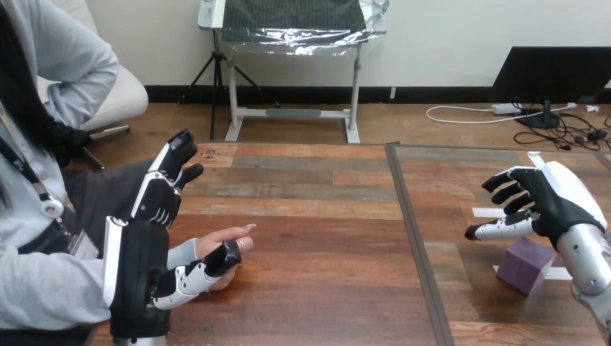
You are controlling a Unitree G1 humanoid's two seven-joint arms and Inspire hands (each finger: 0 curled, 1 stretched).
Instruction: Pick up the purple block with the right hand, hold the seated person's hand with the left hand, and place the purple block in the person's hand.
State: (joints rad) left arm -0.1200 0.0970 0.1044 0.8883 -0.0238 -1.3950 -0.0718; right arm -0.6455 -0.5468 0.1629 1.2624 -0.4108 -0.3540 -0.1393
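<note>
Purple block (529,265) sits on the table (317,238) at near right, not yet lifted. The right hand (558,198) hangs just beyond and above it, fingers spread, clear of it. Picking up is the step in hand: that hand must drop and close round the block. At left, the left hand (140,267) has straight fingers, its thumb in front of the person's hand (220,241) in this view. That hand holds nothing.

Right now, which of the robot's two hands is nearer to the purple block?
The right hand, open, close by the purple block at the table's right. The left hand is far across the table, beside the person's hand.
</note>
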